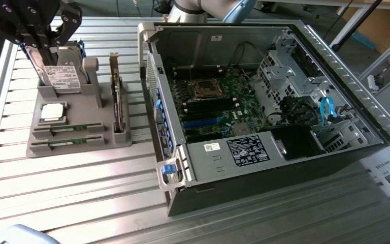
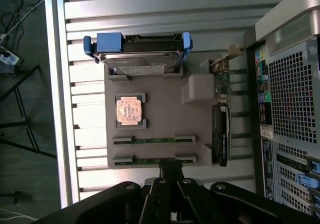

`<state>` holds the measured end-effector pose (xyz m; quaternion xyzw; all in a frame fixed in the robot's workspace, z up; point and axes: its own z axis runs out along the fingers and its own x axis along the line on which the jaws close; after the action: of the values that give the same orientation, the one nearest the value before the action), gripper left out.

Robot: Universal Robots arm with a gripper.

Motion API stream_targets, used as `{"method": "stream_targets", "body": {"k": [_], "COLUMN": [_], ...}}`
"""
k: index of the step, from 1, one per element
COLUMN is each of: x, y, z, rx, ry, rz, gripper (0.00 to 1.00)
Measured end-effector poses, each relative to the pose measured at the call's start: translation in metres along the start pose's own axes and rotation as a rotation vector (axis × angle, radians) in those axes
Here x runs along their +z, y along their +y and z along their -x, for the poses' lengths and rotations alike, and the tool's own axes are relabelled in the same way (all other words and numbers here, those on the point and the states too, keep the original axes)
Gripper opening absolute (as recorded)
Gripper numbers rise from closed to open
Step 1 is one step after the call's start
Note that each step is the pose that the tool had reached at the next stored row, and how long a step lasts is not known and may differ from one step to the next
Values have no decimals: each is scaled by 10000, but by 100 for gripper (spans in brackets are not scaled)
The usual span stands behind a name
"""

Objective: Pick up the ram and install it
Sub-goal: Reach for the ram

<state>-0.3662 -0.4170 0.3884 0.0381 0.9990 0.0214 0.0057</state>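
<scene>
Two ram sticks (image 1: 68, 131) (image 1: 65, 146) lie flat in the front slots of a grey holder (image 1: 79, 109) on the slatted table. The wrist view looks down on the same pair (image 2: 154, 140) (image 2: 154, 160) in the holder (image 2: 165, 114). My gripper (image 1: 36, 40) hangs high above the holder's front part, over the ram, well apart from both sticks. In the wrist view its dark fingers (image 2: 171, 168) are shut with nothing between them.
The holder also carries an upright hard drive (image 1: 61, 76) with blue rails, a square processor (image 1: 53, 112) and an upright expansion card (image 1: 118, 101). The open computer case (image 1: 357, 127) lies at the exterior view's right, its motherboard (image 1: 212, 104) exposed.
</scene>
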Motion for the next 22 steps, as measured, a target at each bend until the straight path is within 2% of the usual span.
{"method": "stream_targets", "body": {"k": [22], "x": [-5], "y": [-122], "z": [10], "rx": [0], "ry": [0], "rz": [0], "gripper": [10]}}
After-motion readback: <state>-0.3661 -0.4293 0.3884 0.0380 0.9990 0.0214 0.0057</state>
